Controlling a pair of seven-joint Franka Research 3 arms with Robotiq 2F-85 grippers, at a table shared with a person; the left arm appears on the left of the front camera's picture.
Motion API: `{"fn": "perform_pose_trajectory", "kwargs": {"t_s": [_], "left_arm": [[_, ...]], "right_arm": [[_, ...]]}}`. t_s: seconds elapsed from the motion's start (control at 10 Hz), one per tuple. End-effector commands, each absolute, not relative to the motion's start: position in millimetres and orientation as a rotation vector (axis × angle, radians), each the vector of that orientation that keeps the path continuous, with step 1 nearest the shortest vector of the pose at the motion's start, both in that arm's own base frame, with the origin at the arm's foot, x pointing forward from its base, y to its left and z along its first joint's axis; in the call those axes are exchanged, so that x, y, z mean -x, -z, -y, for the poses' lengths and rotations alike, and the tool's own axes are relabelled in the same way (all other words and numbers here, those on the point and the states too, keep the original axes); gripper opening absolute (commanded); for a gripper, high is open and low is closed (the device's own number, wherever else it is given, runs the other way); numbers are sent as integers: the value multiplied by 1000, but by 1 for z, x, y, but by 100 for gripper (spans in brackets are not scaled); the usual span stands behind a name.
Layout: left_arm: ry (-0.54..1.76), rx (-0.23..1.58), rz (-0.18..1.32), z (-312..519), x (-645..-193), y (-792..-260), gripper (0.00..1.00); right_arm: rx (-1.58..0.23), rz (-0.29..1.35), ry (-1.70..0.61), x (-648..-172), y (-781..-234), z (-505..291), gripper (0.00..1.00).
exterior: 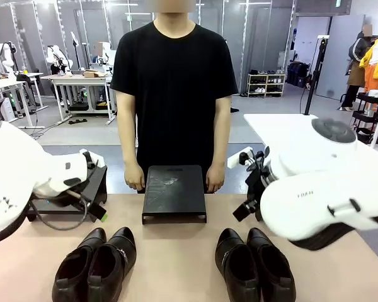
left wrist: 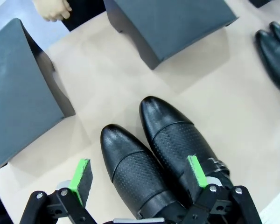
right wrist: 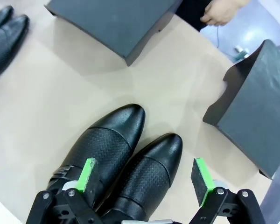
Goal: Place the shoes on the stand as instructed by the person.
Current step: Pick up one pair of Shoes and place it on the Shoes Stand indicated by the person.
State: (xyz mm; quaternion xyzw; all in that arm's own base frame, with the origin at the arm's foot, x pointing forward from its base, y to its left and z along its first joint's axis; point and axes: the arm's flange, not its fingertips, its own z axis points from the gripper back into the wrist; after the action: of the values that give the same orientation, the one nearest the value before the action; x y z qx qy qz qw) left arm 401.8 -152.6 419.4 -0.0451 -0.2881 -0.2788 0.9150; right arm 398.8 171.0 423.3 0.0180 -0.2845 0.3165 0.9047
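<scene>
Both grippers are hanging with fingers wide apart, holding nothing. My left gripper (left wrist: pixel 139 176) is hovering over the left pair (exterior: pixel 94 264). My right gripper (right wrist: pixel 144 175) is hovering over the right pair (exterior: pixel 255 267). Both pairs are sitting on the near part of the table (exterior: pixel 176 264), toes pointing at the person (exterior: pixel 174 82), well short of any stand.

I'm seeing 3 stands: the middle stand (exterior: pixel 174 192), the left stand (left wrist: pixel 18 93) and the right stand (right wrist: pixel 256 107). The person's hands (exterior: pixel 134 178) are resting at the far table edge, 1 on each side of the middle stand, pointing at nothing that I can read.

Step, I'm judging: waiting for the cue, so no descent before a stand is picked. For the grab, both pads should be going outside the 2 shoes, squeezing the pair as 1 block across the insteps. On the left, 1 pad (left wrist: pixel 196 170) is looking to be over a shoe rather than beside it, so a sideways shift first. Going low and closing slowly seems wise, since polished leather may be slipping. Toes should be staying level for the flat stand top.

Materials: shoes are glossy black leather, smooth rounded toe caps, dotted embossed panels behind, a metal buckle (left wrist: pixel 217 164) on a strap. Stands are matte dark boxes, flat tops, sharp edges, open beneath; the middle one is showing pale scuffs. The table is plain tan and matte.
</scene>
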Motion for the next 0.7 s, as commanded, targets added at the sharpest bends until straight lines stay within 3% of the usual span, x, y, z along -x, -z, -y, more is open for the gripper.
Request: {"fn": "perform_pose_trajectory", "kwargs": {"t_s": [0.0, 0.3, 0.6], "left_arm": [[597, 223, 522, 131, -402, -453, 100], [608, 557, 441, 81, -389, -497, 100], [630, 873, 420, 0, -359, -516, 100]], "right_arm": [[-130, 531, -646, -396, -461, -165, 100], [-388, 458, -560, -390, -507, -119, 100], [-721, 360, -429, -372, -520, -29, 100]]}}
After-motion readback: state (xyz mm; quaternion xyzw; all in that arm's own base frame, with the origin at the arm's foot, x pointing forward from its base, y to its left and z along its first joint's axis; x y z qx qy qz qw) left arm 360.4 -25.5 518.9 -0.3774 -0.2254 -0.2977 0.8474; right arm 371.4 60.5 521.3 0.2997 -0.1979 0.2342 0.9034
